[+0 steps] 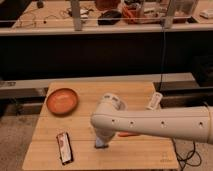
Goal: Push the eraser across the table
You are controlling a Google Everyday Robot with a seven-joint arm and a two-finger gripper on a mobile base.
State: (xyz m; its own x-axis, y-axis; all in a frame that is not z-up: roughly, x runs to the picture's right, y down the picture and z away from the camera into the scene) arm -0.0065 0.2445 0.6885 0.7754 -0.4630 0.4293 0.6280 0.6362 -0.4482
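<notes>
The eraser point(64, 147), a flat black block with a red and white label, lies near the front left of the light wooden table point(45, 127). My white arm reaches in from the right across the table. The gripper point(102, 140) hangs below the wrist, low over the table, about a hand's width to the right of the eraser and apart from it. It is right over a small blue-grey block point(100, 145), which it mostly hides.
An orange bowl point(62, 101) sits at the back left of the table. A white bottle-like object point(155, 100) lies at the back right. An orange strip point(128, 134) shows under the arm. A dark shelf and a cluttered bench stand behind the table.
</notes>
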